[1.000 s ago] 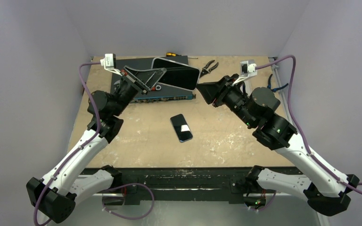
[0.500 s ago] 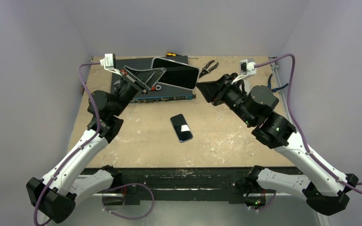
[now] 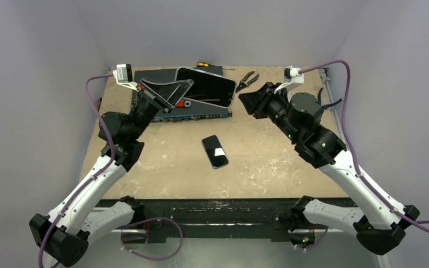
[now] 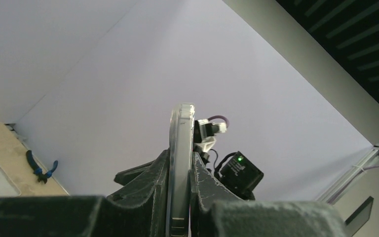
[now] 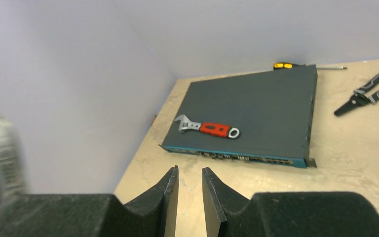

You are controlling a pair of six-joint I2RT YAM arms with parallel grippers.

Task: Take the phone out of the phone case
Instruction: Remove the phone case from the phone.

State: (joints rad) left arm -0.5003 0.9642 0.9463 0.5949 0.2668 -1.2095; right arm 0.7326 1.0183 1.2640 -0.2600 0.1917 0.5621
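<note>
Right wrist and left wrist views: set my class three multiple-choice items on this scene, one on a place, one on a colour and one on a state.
1. Where does the wrench lie? A on top of the dark box; B under it; C hanging on a wall.
2. What colour is the screwdriver handle? A green; B yellow and black; C white.
3. How is the left claw? A wide open and empty; B shut on a pencil; C shut on the phone case.

Answers: 1 A, the right wrist view shows it lying on the box top. 2 B, the handle shows just behind the box. 3 C, the left wrist view shows the case edge pinched between both fingers.
</note>
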